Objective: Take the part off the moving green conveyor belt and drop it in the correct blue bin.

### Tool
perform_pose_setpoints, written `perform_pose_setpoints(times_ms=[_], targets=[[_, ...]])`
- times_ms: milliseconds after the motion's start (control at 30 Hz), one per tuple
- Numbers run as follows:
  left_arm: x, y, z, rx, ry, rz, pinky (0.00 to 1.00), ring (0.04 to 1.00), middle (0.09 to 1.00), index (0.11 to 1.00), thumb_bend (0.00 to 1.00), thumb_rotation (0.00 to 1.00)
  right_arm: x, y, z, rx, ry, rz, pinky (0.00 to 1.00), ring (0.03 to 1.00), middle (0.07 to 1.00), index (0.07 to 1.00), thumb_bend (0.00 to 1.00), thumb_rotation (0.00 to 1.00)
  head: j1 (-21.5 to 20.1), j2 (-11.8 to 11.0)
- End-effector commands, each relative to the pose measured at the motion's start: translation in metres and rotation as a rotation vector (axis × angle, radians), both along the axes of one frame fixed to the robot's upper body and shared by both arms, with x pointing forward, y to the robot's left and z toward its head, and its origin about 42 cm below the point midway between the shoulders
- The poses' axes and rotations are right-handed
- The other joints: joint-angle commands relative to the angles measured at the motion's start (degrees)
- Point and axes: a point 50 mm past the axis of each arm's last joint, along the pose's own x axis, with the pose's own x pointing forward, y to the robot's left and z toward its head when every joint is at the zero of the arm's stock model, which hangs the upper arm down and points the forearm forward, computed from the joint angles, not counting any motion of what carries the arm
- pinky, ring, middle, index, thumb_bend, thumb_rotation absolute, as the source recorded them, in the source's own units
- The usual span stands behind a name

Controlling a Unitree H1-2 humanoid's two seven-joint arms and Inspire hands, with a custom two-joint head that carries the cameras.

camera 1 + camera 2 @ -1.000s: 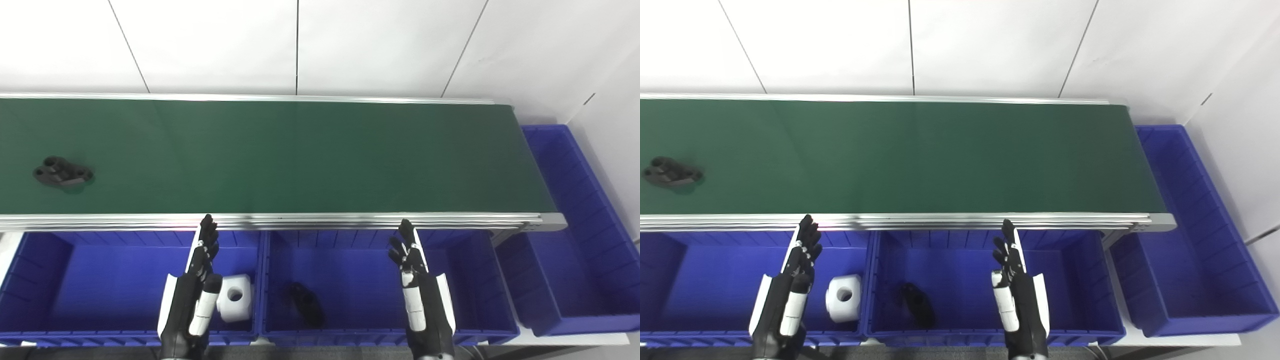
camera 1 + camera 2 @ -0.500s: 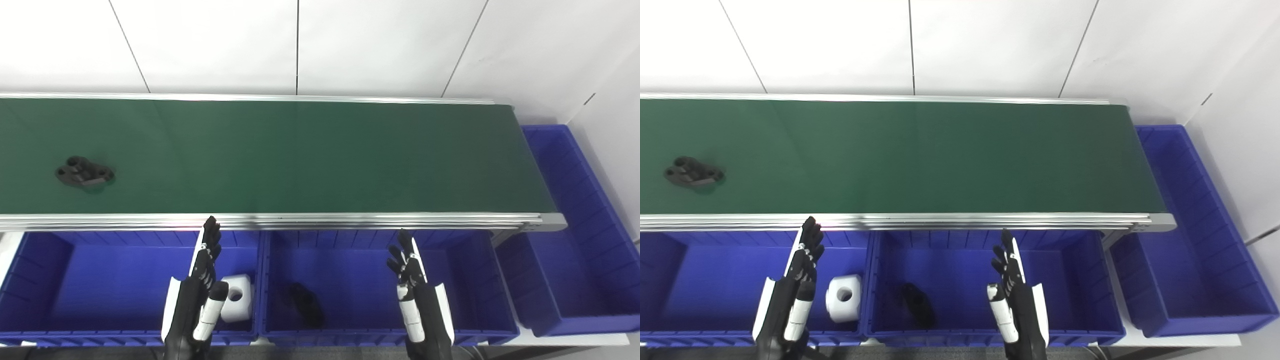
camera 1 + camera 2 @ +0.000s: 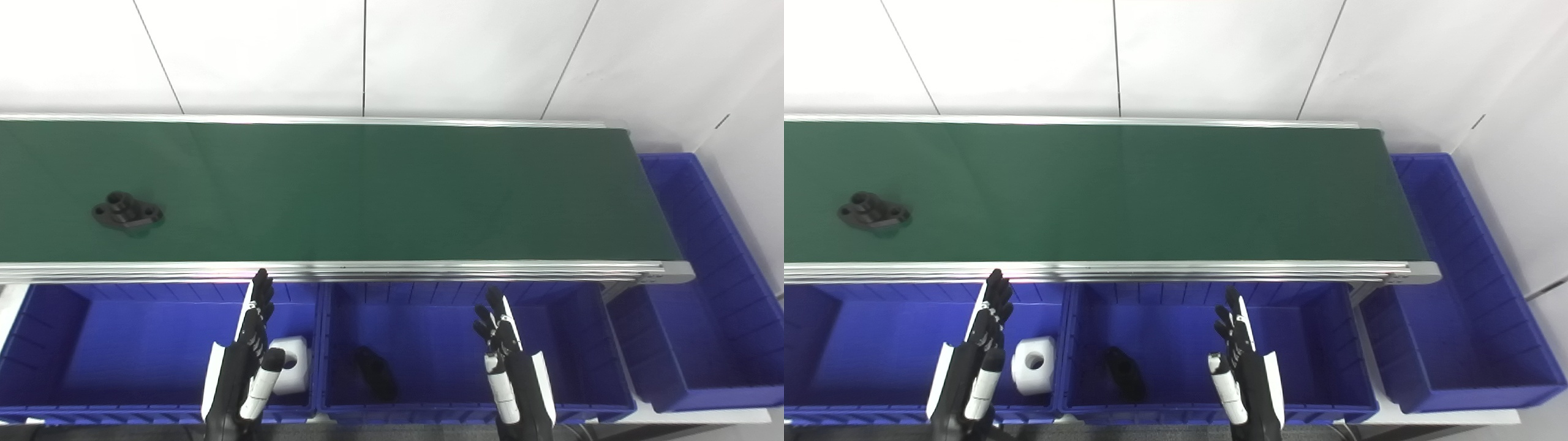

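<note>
While apparently flat, part on belt

Paired head cameras, overlooking conveyor belt

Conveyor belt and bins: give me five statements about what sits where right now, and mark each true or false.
1. A black part lies on the left stretch of the green conveyor belt. True.
2. The left hand is shut on the black part. False: it is open, fingers extended, over the left bin, apart from the part.
3. A white part with a round hole sits in the left bin. True.
4. The middle bin holds nothing. False: a dark part lies in it.
5. The right hand reaches over the belt. False: it is open over the middle bin, short of the belt's near rail.
</note>
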Motion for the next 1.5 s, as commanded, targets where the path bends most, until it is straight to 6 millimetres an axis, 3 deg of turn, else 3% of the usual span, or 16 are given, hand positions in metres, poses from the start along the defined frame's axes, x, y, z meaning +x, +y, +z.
perform_pose_setpoints(times_ms=[0,167,467,733,933,967,1033,1067,1133,1233,1467], targets=[[0.002,-0.004,0.002,-0.008,-0.056,0.017,1.0,0.997,1.0,1.0,0.86,0.91,0.0,-0.002,0.003,0.007,-0.076,0.009,0.92,0.96,0.999,0.996,0.75,0.94,0.7,-2.0],[0.005,-0.01,-0.01,0.008,-0.05,0.021,1.0,0.988,1.0,1.0,0.87,0.92,0.002,-0.01,-0.011,-0.021,-0.075,0.016,0.89,0.949,0.996,0.995,0.77,0.96,2.6,-5.5],[0.011,-0.019,-0.012,0.037,-0.066,0.032,0.96,0.969,1.0,1.0,0.83,0.96,0.006,-0.021,-0.014,-0.028,-0.071,0.014,0.9,0.96,1.0,1.0,0.79,0.94,5.0,-4.7],[0.015,-0.026,-0.009,0.029,-0.083,0.026,0.94,0.964,1.0,1.0,0.79,0.91,0.007,-0.029,-0.015,-0.048,-0.079,0.015,0.91,0.965,1.0,1.0,0.8,0.95,7.3,-4.6],[0.02,-0.036,-0.012,-0.003,-0.08,0.009,0.95,0.958,1.0,1.0,0.78,0.87,0.013,-0.037,-0.014,-0.244,-0.126,0.012,0.86,0.925,0.976,0.982,0.76,0.93,8.0,-6.2],[0.02,-0.037,-0.012,-0.003,-0.08,0.008,0.94,0.959,1.0,1.0,0.77,0.86,0.015,-0.039,-0.012,-0.276,-0.141,0.013,0.85,0.922,0.976,0.982,0.75,0.88,8.6,-6.2],[0.021,-0.04,-0.012,0.003,-0.081,0.001,0.94,0.962,1.0,1.0,0.77,0.87,0.02,-0.046,-0.004,-0.351,-0.183,0.001,0.81,0.904,0.97,0.98,0.75,0.79,9.0,-6.1],[0.021,-0.042,-0.013,0.005,-0.081,-0.004,0.93,0.97,1.0,1.0,0.75,0.87,0.023,-0.048,0.001,-0.39,-0.203,-0.008,0.76,0.86,0.934,0.975,0.8,0.67,9.1,-6.2],[0.021,-0.044,-0.014,0.004,-0.078,-0.01,0.94,0.973,1.0,1.0,0.75,0.88,0.029,-0.052,0.009,-0.441,-0.223,-0.018,0.7,0.802,0.885,0.963,0.86,0.56,9.1,-6.8],[0.024,-0.05,-0.016,-0.012,-0.073,-0.007,0.92,0.956,1.0,1.0,0.77,0.86,0.054,-0.056,0.043,-0.545,-0.304,0.0,0.65,0.787,0.854,0.922,0.95,0.44,9.5,-8.0],[0.027,-0.055,-0.012,-0.029,-0.084,-0.004,0.89,0.936,1.0,1.0,0.77,0.86,0.126,-0.047,0.11,-0.65,-0.458,0.014,0.61,0.773,0.862,0.903,1.0,0.4,8.9,-6.7]])
